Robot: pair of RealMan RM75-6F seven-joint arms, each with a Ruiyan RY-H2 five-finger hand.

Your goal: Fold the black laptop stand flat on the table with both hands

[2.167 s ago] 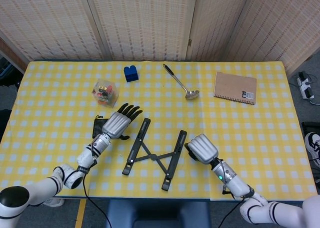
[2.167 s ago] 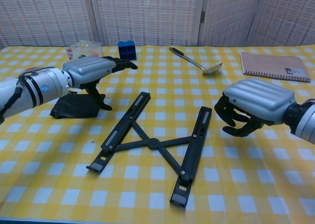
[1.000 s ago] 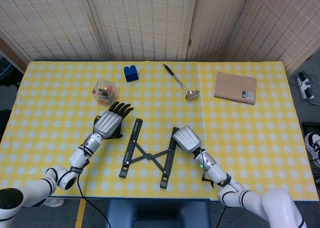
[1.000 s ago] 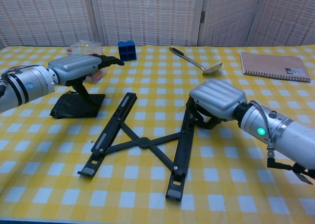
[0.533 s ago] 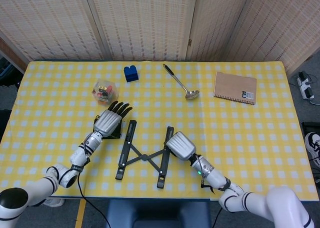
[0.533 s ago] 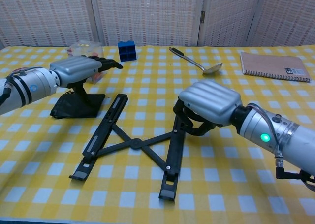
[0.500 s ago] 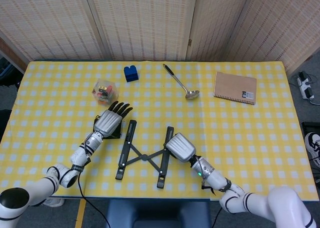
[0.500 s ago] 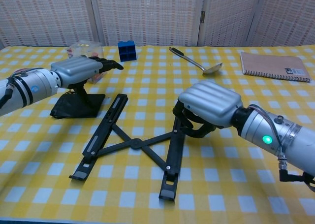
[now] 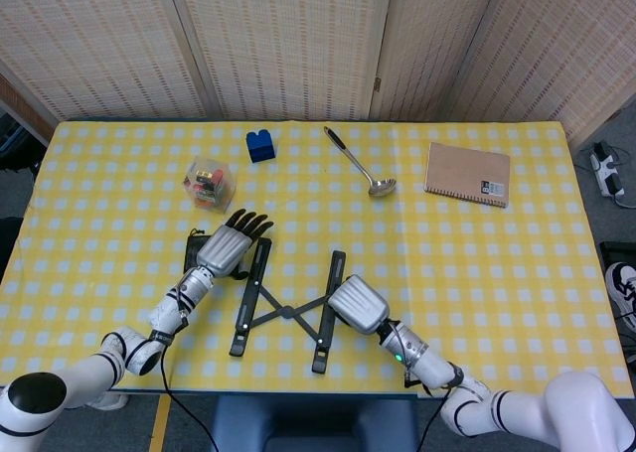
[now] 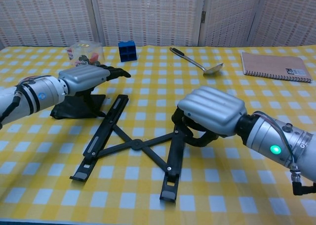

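Observation:
The black laptop stand [image 9: 286, 312] lies on the yellow checked table, its two rails joined by crossed bars [image 10: 136, 145]. My left hand [image 9: 231, 245] hovers with fingers stretched out, just left of the far end of the left rail [image 10: 102, 133]; it holds nothing. My right hand [image 9: 356, 303] has its fingers curled in and presses against the outer side of the right rail [image 10: 173, 158] near its far end. In the chest view the right hand [image 10: 212, 110] hides that end of the rail.
A black pouch [image 10: 74, 108] lies under the left hand [image 10: 86, 76]. Further back are a clear box of coloured pieces [image 9: 209, 184], a blue block [image 9: 261, 145], a metal ladle [image 9: 360, 161] and a brown notebook [image 9: 468, 174].
The right hand has pushed the right rail leftward, so the whole stand has slid left. The left hand drew back left, then came down toward the left rail's far end.

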